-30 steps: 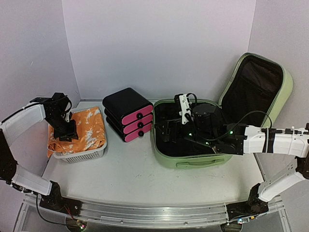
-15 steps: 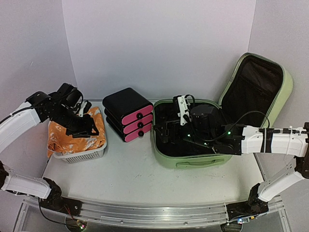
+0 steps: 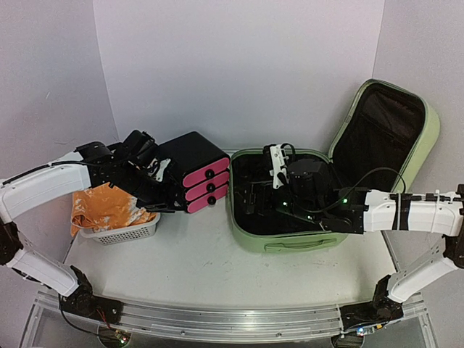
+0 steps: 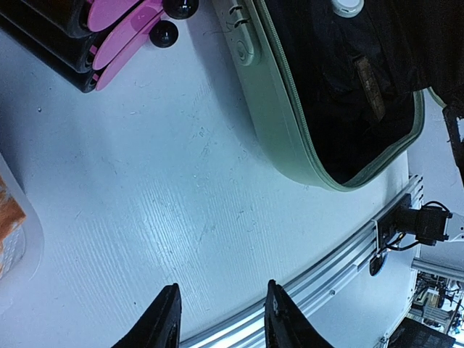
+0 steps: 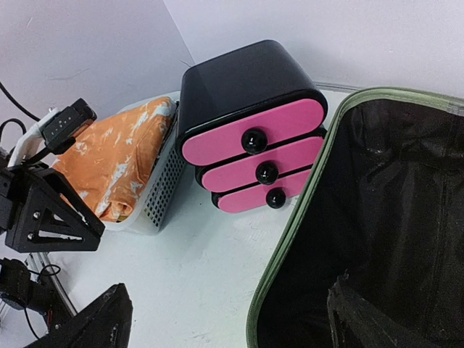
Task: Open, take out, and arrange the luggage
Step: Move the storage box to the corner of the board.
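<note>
Risking a knock on the drawer box [image 3: 190, 154] with the left pincer [image 4: 222, 290], open and empty nearby; catching the rim of the light-green suitcase [image 3: 290, 243] with the wide-open right pincer [image 5: 225, 301].

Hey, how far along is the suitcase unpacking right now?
Done: the luggage lies open, lid up, and an orange cloth sits in the white basket. In hand: nothing; the left gripper hovers open over the table, the right gripper open over the case. Left: anything remaining inside; the dark interior is hard to read.
</note>
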Action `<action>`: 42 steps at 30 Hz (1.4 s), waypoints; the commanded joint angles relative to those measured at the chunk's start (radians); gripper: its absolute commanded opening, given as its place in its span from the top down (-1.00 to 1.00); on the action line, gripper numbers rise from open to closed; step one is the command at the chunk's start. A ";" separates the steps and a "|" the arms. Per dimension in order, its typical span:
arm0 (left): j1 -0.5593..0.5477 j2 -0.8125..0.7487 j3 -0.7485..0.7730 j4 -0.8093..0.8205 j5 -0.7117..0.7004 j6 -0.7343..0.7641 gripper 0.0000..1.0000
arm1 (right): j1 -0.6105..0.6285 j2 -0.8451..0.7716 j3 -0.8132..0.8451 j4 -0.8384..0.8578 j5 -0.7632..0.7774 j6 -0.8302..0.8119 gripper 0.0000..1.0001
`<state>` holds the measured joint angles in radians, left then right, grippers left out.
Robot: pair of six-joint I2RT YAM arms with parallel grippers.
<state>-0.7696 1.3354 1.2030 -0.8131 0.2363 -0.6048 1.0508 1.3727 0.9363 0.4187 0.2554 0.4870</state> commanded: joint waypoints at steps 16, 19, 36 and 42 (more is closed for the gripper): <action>-0.004 0.140 0.018 0.146 0.002 0.028 0.76 | 0.003 -0.057 -0.008 0.029 0.062 0.021 -0.86; -0.003 0.156 0.003 0.145 -0.061 0.029 0.84 | 0.004 -0.065 -0.015 0.029 0.063 0.023 -0.86; 0.096 0.272 -0.103 0.018 -0.280 -0.056 1.00 | 0.003 -0.088 -0.043 0.023 0.081 0.028 -0.86; 0.119 0.116 -0.226 -0.097 -0.348 -0.105 1.00 | 0.003 -0.075 -0.043 0.022 0.081 0.031 -0.86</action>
<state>-0.6678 1.5826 1.0389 -0.7700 -0.0223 -0.6556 1.0508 1.3052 0.8932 0.4175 0.3077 0.5129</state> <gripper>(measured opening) 0.005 0.931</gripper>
